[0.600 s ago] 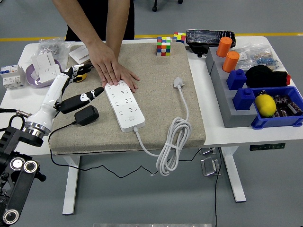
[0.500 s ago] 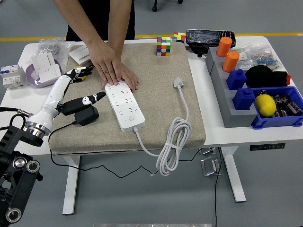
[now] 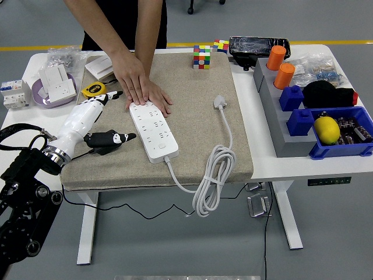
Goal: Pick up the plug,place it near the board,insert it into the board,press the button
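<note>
The white power strip (image 3: 152,129) lies at a slant on the beige mat (image 3: 192,134). A person's hand (image 3: 141,91) presses flat on its far end. The black plug adapter (image 3: 102,143) sits on the mat left of the strip, its thin black cable running off the mat's left edge. My left hand (image 3: 111,119) hovers over the adapter with its fingers spread: the thumb (image 3: 120,138) lies across the adapter's top and the other fingers (image 3: 108,96) point toward the far side. The adapter is mostly hidden beneath it. My right hand is out of view.
The strip's own white plug (image 3: 220,102) and coiled cord (image 3: 213,175) lie on the mat's right half. A Rubik's cube (image 3: 201,56), a yellow tape measure (image 3: 90,90), a purple bowl (image 3: 53,87) and blue bins (image 3: 344,137) holding a lemon (image 3: 326,129) stand around.
My left hand has come nearer and lower, from beside the adapter to right over it, so its thumb now covers the adapter. The person's hand stays on the strip.
</note>
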`<state>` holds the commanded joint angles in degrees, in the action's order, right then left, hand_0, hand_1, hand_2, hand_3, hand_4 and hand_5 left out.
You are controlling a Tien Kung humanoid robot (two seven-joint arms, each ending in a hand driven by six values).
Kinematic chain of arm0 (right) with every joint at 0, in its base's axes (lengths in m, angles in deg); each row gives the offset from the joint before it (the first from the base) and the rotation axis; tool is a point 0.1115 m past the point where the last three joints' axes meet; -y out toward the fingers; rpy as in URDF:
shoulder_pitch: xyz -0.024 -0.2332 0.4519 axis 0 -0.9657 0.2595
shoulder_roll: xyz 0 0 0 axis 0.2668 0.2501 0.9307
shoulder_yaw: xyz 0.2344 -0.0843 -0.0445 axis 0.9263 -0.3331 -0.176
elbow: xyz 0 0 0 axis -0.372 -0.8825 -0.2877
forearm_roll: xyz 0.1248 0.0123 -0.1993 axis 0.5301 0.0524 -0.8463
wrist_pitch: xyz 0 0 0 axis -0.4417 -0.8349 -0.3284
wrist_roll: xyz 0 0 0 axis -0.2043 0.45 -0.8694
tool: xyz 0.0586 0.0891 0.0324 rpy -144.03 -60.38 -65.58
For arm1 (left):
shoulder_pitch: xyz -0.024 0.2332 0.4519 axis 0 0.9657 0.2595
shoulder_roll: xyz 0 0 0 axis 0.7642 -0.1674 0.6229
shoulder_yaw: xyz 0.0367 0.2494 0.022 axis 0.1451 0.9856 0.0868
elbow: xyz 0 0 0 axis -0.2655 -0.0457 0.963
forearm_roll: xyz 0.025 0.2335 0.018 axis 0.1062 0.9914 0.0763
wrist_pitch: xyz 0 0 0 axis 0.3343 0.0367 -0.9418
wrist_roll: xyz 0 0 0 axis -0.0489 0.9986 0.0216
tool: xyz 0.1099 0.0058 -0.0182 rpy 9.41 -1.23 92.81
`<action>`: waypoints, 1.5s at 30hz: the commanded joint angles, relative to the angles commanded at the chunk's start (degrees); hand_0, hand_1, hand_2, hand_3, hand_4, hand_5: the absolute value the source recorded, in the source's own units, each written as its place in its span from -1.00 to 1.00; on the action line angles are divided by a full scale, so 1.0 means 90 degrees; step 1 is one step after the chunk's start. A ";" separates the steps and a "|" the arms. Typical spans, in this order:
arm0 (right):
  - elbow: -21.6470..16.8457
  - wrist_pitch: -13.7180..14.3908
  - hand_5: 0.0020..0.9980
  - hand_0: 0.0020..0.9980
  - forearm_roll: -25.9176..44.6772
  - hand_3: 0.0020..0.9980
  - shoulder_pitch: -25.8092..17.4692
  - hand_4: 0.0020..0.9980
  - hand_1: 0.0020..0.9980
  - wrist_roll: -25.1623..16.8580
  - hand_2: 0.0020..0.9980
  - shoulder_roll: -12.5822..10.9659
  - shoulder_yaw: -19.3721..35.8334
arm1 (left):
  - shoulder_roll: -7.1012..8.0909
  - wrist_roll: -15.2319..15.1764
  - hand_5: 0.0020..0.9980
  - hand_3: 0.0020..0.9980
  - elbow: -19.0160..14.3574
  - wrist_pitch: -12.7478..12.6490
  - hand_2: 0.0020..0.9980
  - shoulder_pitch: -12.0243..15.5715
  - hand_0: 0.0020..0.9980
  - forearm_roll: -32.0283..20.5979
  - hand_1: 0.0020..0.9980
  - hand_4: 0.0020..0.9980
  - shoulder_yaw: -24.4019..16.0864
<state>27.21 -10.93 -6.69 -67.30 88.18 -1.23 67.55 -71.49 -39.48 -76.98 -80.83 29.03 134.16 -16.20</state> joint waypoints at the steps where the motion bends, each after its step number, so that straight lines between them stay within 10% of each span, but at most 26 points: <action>1: 0.0001 -0.0002 1.00 0.61 0.0006 0.52 -0.0002 1.00 0.55 0.0001 0.51 0.0000 -0.0007 | -0.0001 -0.0011 -0.21 0.90 0.0106 -0.0028 0.81 -0.0028 0.77 0.0000 0.87 1.00 0.0010; 14: 0.0021 0.0005 1.00 0.63 0.0051 0.52 0.0019 1.00 0.56 0.0022 0.51 -0.0006 -0.0063 | -0.0056 0.0037 -0.56 0.92 0.0955 0.0234 0.82 -0.0180 0.83 0.0000 0.89 1.00 -0.0060; 32: 0.0026 0.0016 1.00 0.63 0.0074 0.53 0.0030 1.00 0.56 0.0023 0.50 -0.0004 -0.0052 | -0.0220 0.0116 -0.59 0.81 0.2041 -0.0521 0.66 -0.0348 0.80 0.0000 0.76 1.00 -0.0290; 33: 0.0027 0.0014 1.00 0.63 0.0077 0.52 0.0033 1.00 0.56 0.0024 0.50 -0.0001 -0.0056 | -0.0224 0.0121 -0.57 0.39 0.2055 -0.0576 0.17 -0.0349 0.70 0.0000 0.44 1.00 -0.0301; 38: 0.0023 0.0012 1.00 0.63 0.0068 0.52 0.0038 1.00 0.56 0.0019 0.50 0.0006 -0.0037 | -0.0214 0.0128 -0.57 0.39 0.2081 -0.0681 0.17 -0.0327 0.70 0.0000 0.44 1.00 -0.0309; 39: 0.0023 0.0012 1.00 0.64 0.0068 0.52 0.0038 1.00 0.56 0.0019 0.50 0.0005 -0.0036 | -0.0214 0.0129 -0.60 -0.08 0.2081 -0.0672 -0.17 -0.0324 0.58 0.0000 0.28 1.00 -0.0310; 44: 0.0027 0.0018 1.00 0.64 0.0075 0.52 0.0037 1.00 0.56 0.0021 0.50 -0.0001 -0.0049 | -0.0219 0.0126 -0.60 -0.08 0.2079 -0.0621 -0.17 -0.0320 0.58 0.0000 0.28 1.00 -0.0313; 45: 0.0029 0.0023 1.00 0.64 0.0076 0.52 0.0038 1.00 0.57 0.0020 0.50 -0.0002 -0.0051 | -0.0220 0.0128 -0.65 -0.35 0.2077 -0.0607 -0.33 -0.0319 0.53 0.0000 0.14 0.82 -0.0310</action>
<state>27.47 -10.72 -6.00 -66.95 88.36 -1.25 67.09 -73.47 -38.32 -58.29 -86.29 26.15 134.16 -18.99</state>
